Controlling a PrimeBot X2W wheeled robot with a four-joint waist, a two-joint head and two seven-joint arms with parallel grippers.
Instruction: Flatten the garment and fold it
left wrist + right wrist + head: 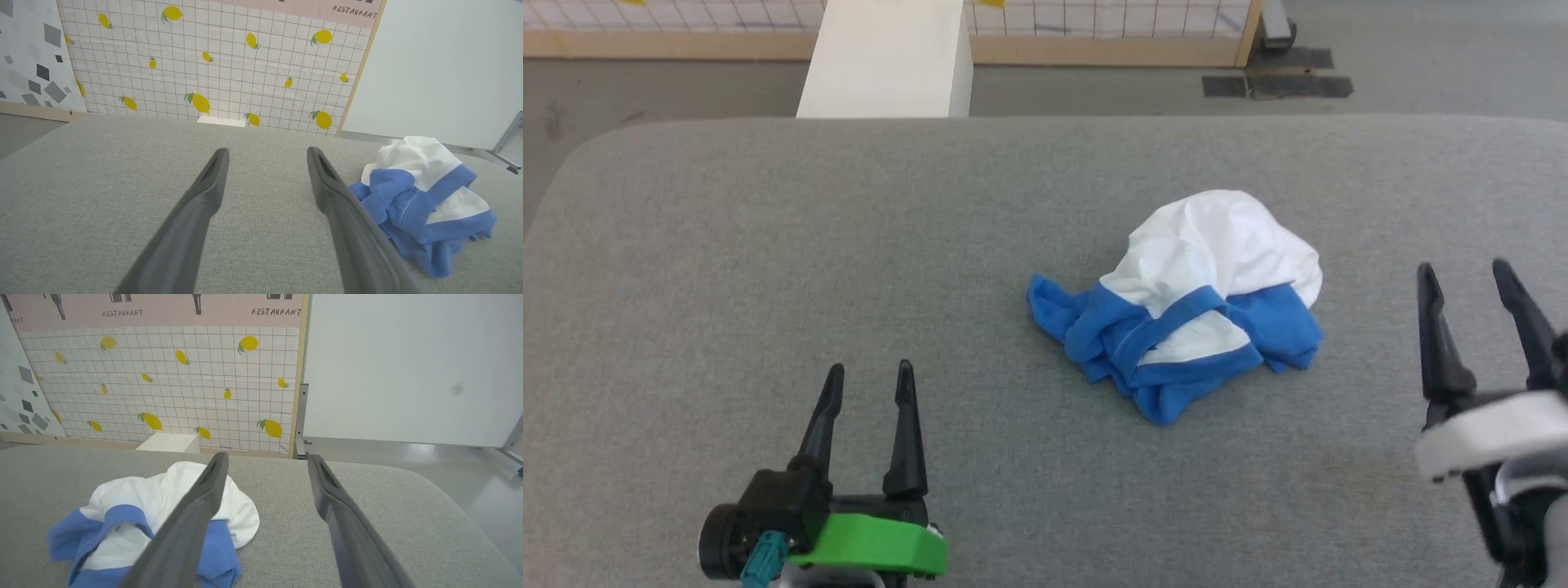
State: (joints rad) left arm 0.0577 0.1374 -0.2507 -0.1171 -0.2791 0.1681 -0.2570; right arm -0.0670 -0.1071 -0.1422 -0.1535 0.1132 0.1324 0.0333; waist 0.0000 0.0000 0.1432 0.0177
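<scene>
The garment (1188,298) lies crumpled in a heap right of centre on the grey table (768,245), white cloth on top, bright blue sleeves and trim bunched at its front. My left gripper (869,380) stands open near the front edge, well to the left of the heap and clear of it. At the right edge my right gripper (1462,278) is open too, a short way right of the heap. In the left wrist view the garment (425,196) sits right of the open left gripper (267,157). The right wrist view has the garment (135,522) left of the open right gripper (265,461).
A white block (886,61) stands on the floor behind the table's far edge. A lemon-print grid panel (212,61) and a plain white panel (408,367) close off the back. The table has rounded corners and wide bare cloth to the left of the heap.
</scene>
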